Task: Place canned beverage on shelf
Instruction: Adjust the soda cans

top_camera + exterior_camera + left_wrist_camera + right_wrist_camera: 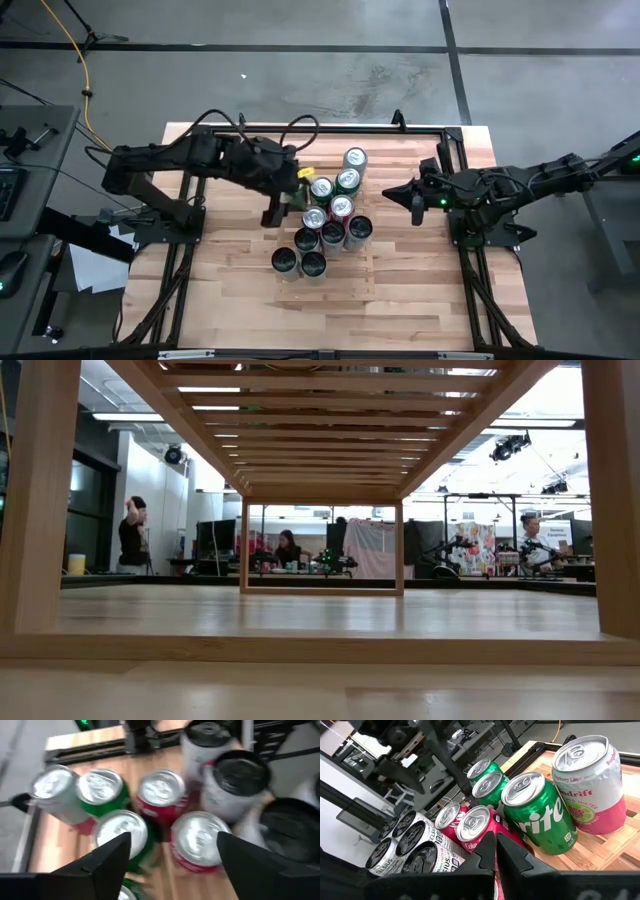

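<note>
Several beverage cans stand upright in a tight cluster on the wooden top: a pink-and-white can, green cans, red cans and black-topped cans. My left gripper hangs open over the cluster's left side. In the left wrist view its fingers stand apart above a red can without touching it. My right gripper waits shut to the right of the cans, also shown in its wrist view. The shelf's slats show overhead in the low view.
Black frame rails run along the far and side edges of the wooden top. Bare wood lies on the near side of the cans. People sit and stand in the room beyond the table.
</note>
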You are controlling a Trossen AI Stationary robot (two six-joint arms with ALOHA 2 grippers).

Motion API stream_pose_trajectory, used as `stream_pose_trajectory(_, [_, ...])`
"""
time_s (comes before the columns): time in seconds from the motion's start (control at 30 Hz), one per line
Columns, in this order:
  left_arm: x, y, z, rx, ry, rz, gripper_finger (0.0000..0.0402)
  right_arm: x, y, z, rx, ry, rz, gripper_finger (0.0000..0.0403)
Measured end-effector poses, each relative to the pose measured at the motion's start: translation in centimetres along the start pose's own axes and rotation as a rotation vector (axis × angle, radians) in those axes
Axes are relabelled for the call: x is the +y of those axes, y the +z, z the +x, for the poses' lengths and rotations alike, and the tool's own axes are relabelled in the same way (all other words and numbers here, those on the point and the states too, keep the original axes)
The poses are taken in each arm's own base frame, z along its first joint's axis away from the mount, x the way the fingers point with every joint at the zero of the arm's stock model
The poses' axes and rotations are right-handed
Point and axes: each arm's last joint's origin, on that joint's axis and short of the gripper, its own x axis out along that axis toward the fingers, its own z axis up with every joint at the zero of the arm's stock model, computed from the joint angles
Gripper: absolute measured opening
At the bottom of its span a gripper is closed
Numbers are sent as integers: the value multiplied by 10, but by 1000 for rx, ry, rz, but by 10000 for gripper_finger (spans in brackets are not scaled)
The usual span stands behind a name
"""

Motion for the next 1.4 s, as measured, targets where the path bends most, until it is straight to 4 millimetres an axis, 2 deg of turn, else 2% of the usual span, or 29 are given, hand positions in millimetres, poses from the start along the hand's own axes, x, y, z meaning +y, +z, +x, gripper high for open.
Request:
stream_pose_trajectory(0.13, [-7,-2,-5,7,-63,-18,239,0,0,0,3,-3,-2,0])
stream_pose_trajectory(0.3, [-18,-23,0,69,-86,-23,188,0,0,0,4,-5,-3,0])
stream_pose_trajectory(0.57, [-18,-47,-2,-54,-16,-88,164,-1,0,0,5,-5,-3,0])
stream_pose_trajectory(0.77, [-23,-63,13,-34,23,-81,175,-1,-1,0,5,-5,-3,0])
stream_pose_trajectory(1.2, [-25,-60,18,-90,26,-47,270,-1,-1,0,5,-5,4,0])
stream_pose_trajectory(1.4, [-26,-56,19,-127,23,54,286,-1,-1,0,4,-6,4,0])
